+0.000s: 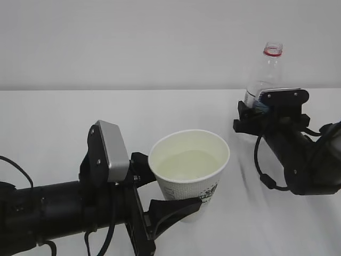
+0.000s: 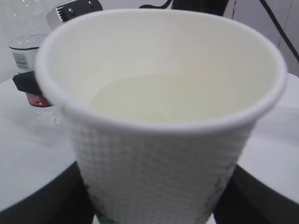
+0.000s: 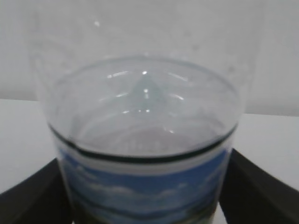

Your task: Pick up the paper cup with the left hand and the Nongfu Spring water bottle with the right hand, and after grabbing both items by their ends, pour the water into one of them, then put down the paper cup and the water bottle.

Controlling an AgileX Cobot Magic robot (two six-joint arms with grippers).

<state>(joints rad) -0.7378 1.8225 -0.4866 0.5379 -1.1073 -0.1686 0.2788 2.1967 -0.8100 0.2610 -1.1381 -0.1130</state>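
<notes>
Small white tapered paper cup [image 1: 189,173] with dimpled wall and green print, at 6 o'clock above the white desk [image 1: 48,122], upright, grasped low down between black jaws of the left gripper [image 1: 160,186]; faintly yellowish clear water [image 1: 189,164] pooled inside against cream lining. Clear ribbed plastic bottle [image 1: 266,72], red neck ring, uncapped, upright at 2 o'clock, flanked by jaws of the right gripper [image 1: 261,109]; grasping or released, cannot tell. A little water low in the bottle under the blue-banded label
</notes>
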